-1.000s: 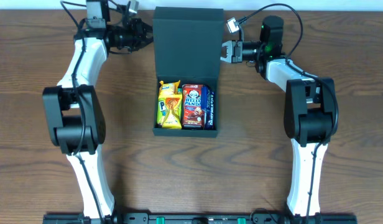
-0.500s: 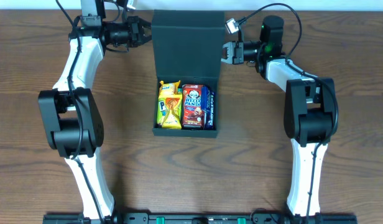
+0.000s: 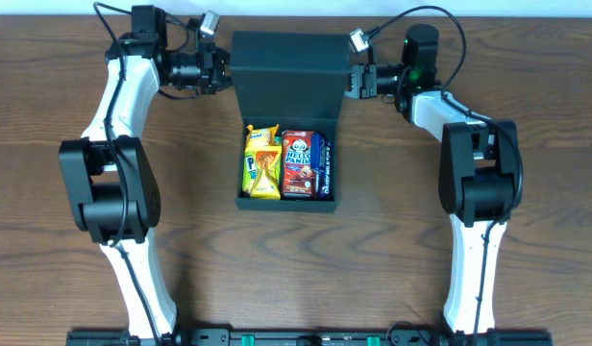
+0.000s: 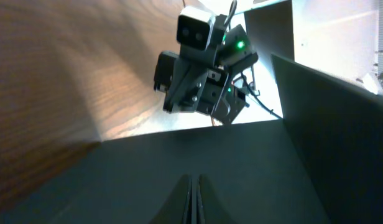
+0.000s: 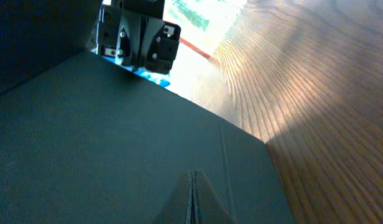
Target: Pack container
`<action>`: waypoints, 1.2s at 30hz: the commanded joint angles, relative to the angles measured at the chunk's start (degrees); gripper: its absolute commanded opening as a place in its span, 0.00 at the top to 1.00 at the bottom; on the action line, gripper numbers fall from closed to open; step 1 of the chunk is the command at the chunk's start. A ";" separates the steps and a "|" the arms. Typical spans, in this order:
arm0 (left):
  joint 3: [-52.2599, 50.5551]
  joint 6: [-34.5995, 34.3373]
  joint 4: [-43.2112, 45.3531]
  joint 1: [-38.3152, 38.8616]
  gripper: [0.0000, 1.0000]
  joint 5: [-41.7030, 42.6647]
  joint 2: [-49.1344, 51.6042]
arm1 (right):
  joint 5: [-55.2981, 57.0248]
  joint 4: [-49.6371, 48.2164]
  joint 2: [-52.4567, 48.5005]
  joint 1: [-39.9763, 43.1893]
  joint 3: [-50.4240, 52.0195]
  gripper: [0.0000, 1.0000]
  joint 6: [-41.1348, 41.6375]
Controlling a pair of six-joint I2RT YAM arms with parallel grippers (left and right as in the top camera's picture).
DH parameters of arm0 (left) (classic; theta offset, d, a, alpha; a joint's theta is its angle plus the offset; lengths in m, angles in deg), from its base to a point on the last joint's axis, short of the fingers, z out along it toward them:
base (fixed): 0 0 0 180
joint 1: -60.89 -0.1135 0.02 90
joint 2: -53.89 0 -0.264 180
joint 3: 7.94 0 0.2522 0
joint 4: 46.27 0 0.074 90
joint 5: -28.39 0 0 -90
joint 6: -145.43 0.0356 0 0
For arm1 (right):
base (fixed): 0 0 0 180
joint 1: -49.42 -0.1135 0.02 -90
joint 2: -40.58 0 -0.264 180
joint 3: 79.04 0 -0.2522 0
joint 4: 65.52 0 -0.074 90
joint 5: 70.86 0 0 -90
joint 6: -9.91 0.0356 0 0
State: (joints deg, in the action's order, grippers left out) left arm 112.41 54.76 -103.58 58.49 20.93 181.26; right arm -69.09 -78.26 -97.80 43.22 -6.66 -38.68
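The container (image 3: 286, 197) is a dark teal-black box in the middle of the table, and it holds several snack packets (image 3: 284, 163). Its flap lid (image 3: 286, 72) stands tilted up at the far side. My left gripper (image 3: 222, 69) is shut, with its tips against the lid's left edge. My right gripper (image 3: 352, 81) is shut against the lid's right edge. In the left wrist view the closed fingers (image 4: 194, 199) lie along the dark lid (image 4: 148, 174), with the right gripper (image 4: 204, 81) beyond. The right wrist view shows closed fingers (image 5: 191, 199) on the lid (image 5: 104, 137).
The brown wooden table (image 3: 527, 250) spreads all round the box. Both arm bases stand at the near edge, left (image 3: 133, 288) and right (image 3: 469, 279). Cables loop above each wrist at the far edge.
Both grippers have stayed at the lid's side edges. The lid's far edge has risen and come forward, so the lid looks shorter and wider from above.
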 commanded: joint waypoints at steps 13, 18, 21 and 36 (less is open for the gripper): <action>0.96 16.04 -17.16 0.13 0.94 -9.38 -2.67 | -1.01 -0.09 -0.52 -0.20 -0.96 0.99 0.81; 0.96 16.76 -17.70 0.11 0.94 -9.68 -2.67 | -0.92 -0.09 -0.52 -0.20 -0.96 0.99 0.81; 0.96 16.72 -17.68 0.11 0.94 -10.25 -2.67 | 0.83 -0.09 -0.52 -0.15 -0.96 0.98 0.83; 4.81 -8.57 -11.02 0.28 0.94 -30.73 -2.69 | 31.67 0.55 -0.52 2.86 -2.56 0.98 3.98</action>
State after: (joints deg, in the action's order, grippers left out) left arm 113.54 50.78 -114.10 58.54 -5.27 180.41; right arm -44.10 -77.91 -97.80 44.45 -6.95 -35.29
